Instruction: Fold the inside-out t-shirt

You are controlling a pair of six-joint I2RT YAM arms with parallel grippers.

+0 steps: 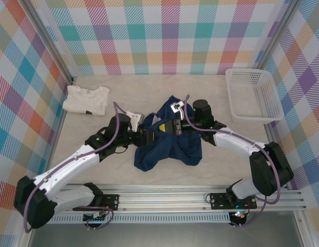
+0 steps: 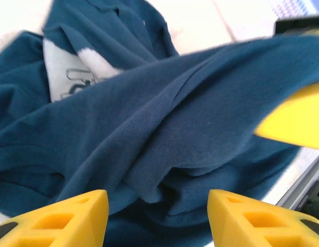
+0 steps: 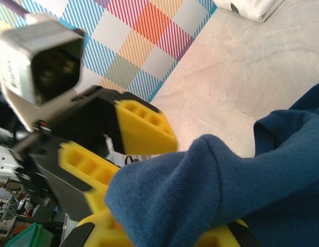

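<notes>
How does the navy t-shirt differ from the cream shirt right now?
The navy t-shirt lies crumpled mid-table; the cream shirt sits neatly folded at the far left. The right end effector pinches the navy t-shirt; nothing touches the cream shirt. Both are cloth shirts resting on the table.

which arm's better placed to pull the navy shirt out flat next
Right, probably: the right gripper is shut on a fold of the t-shirt, so it could draw the cloth out directly. The left gripper is open over the shirt, holding nothing.
</notes>
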